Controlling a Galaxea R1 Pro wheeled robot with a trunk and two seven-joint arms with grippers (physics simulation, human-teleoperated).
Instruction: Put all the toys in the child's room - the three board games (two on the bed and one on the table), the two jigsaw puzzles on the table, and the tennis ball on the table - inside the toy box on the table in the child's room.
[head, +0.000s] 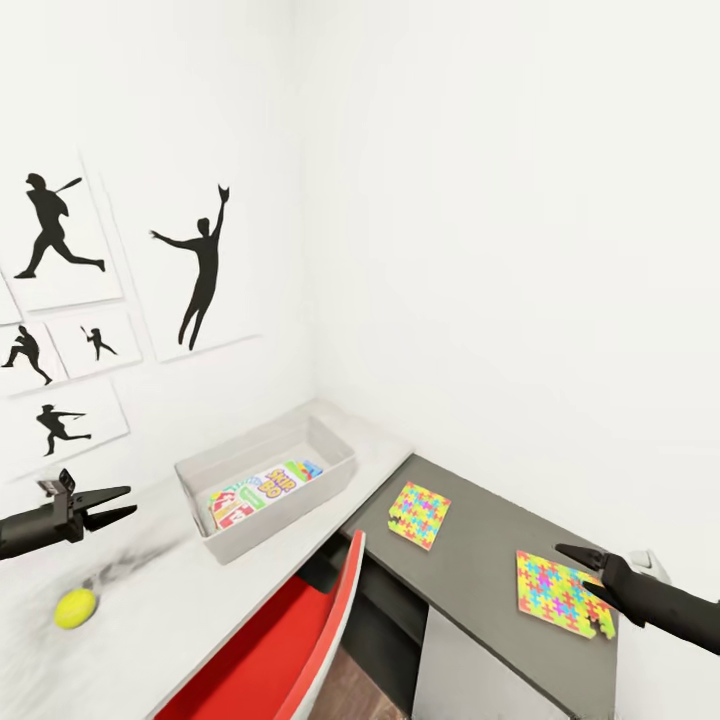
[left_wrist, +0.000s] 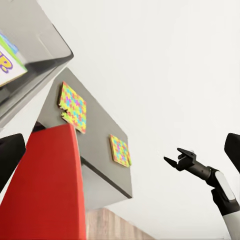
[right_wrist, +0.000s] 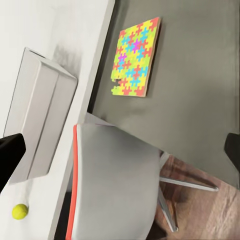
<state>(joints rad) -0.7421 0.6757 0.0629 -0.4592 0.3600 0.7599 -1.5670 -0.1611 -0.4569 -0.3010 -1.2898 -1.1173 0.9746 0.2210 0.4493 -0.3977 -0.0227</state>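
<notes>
Jigsaw puzzles are what I have left to sort on the dark lower part of the table (head: 480, 520): the near puzzle (head: 560, 590) sits at the lower right of the head view, directly under my right gripper (head: 590, 578), whose dark fingers hang over its right edge. I judge that arm the natural one for it. The fingers look parted, holding nothing, though I cannot tell how wide. The square lies flat, its edges roughly in line with the table's front edge, so there is no long axis to favour.

The far puzzle (head: 420, 514) lies at centre frame, between the near one and the toy box (head: 338, 478), well clear of both grippers. In the right wrist view a puzzle (right_wrist: 136, 57) shows flat on the grey surface.

The tennis ball (head: 75, 607) rests on the white top at lower left, below and just beside my left gripper (head: 118, 505), which is spread and empty, pointing toward the box. A printed board game (head: 262, 490) already lies inside the box. The red chair (head: 290, 640) stands tucked in between the two arms.
</notes>
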